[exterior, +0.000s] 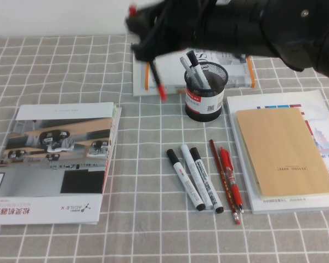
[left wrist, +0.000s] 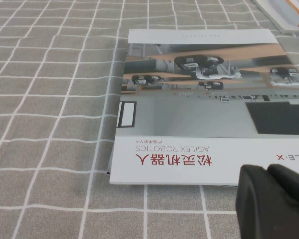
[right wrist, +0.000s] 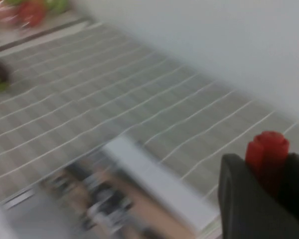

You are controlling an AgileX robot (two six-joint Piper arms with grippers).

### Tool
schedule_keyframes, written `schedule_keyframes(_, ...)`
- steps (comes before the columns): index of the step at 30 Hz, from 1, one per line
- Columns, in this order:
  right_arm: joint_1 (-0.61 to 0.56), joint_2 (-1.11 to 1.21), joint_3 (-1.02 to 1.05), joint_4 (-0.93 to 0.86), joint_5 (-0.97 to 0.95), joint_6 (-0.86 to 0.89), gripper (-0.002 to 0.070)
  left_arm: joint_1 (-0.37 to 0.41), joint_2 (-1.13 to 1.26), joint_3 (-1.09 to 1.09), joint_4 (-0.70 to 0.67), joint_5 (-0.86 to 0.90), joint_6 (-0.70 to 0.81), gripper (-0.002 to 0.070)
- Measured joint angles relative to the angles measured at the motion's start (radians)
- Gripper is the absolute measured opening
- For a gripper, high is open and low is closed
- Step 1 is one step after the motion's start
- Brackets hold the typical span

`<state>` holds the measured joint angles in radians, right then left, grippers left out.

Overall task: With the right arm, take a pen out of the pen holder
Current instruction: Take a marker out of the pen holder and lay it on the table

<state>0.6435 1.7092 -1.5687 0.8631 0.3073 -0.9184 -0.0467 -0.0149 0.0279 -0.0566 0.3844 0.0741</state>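
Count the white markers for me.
5. Three markers lie side by side on the cloth before the pen holder; two stand in it, though the arm may hide others. The right gripper holds a red pen up, left of the holder; the left gripper hovers by the brochure.

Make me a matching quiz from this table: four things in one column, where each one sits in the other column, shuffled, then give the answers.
Things
1. red-capped pen
2. pen holder
3. brown notebook
4. brochure

Places
A. flat on white sheets, robot's right
B. under the left end effector, robot's left
C. clamped in the right end effector, above the table
D. standing mid-table, white markers inside

Pairs: 1-C, 2-D, 3-A, 4-B
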Motion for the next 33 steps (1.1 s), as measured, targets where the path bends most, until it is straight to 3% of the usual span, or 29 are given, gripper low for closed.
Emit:
schedule_keyframes(9,0.0,0.03,0.0,-0.266,0.341,0.495,0.0107,0.0,0.0,0.0,0.0,0.0,0.0,-0.0005)
schedule_keyframes(18,0.0,0.12,0.0,-0.532,0.503,0.906,0.0107,0.0,0.0,0.0,0.0,0.0,0.0,-0.0005)
schedule_keyframes(33,0.0,0.358,-0.116,-0.561,0.542,0.966,0.0107,0.0,0.0,0.0,0.0,0.0,0.0,-0.0005)
